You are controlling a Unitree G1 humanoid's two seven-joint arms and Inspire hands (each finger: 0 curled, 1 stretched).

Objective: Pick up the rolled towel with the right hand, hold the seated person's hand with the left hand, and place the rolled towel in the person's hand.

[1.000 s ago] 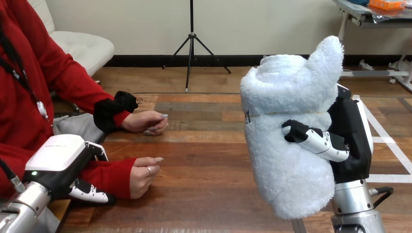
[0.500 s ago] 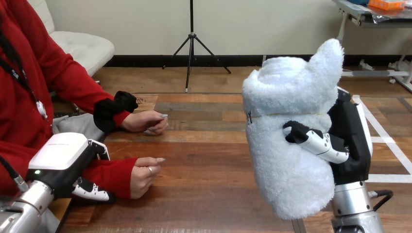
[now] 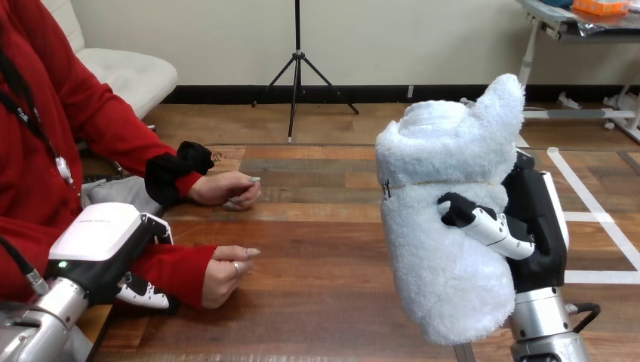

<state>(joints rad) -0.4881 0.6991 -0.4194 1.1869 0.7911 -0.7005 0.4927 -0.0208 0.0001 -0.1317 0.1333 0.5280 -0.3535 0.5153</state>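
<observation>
The right hand (image 3: 532, 226) is clamped round a fluffy white rolled towel (image 3: 445, 226), upright above the wooden counter (image 3: 324, 249). The left hand (image 3: 102, 240) lies against the person's red sleeve (image 3: 175, 268); whether it grips, I cannot tell.

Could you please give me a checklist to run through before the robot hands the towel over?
1. Grip: right hand closed round the rolled towel: ok.
2. Towel upright, off the table: ok.
3. Hold: left hand holding the person's nearer hand: cannot tell; it sits by the red sleeve.
4. Nearer hand open to receive: not ok, loosely curled.
5. Table between towel and that hand bare: ok.
</observation>
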